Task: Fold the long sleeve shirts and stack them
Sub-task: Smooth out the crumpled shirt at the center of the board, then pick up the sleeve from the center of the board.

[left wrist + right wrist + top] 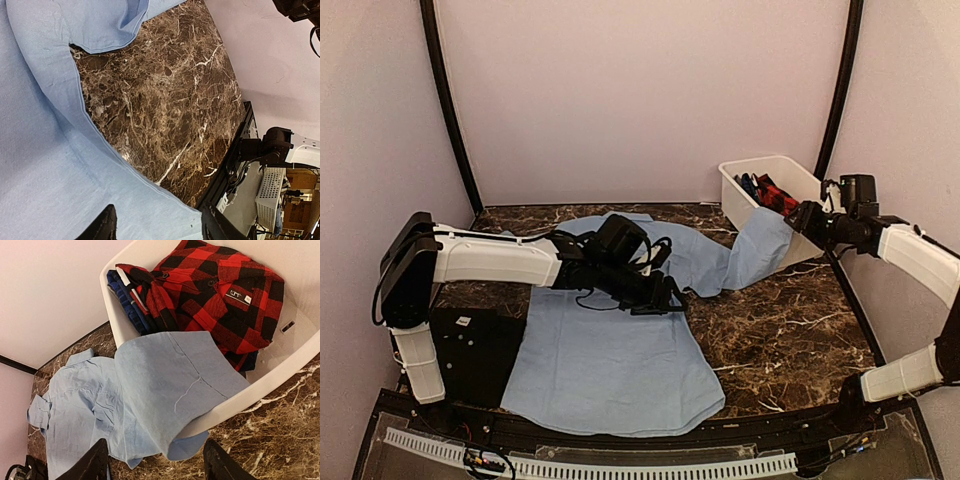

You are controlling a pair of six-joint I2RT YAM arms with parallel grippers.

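A plain light-blue long sleeve shirt (610, 360) lies spread on the marble table (780, 330). One sleeve (760, 245) runs right and drapes over the rim of a white bin (732, 192). The left gripper (665, 297) hovers over the shirt's right side, partly open, its fingers (105, 227) apart above the cloth edge (150, 200). My right gripper (802, 217) sits at the bin, open, fingers (92, 462) on either side of the hanging sleeve cuff (187, 447) without touching it. Inside the bin lie a red-black checked shirt (215, 290) and a dark blue shirt (127, 302).
A flat black square mat (475, 350) lies at the near left, partly under the shirt's edge. The white bin (280, 375) stands at the far right corner against the wall. Pink walls close in the back and sides.
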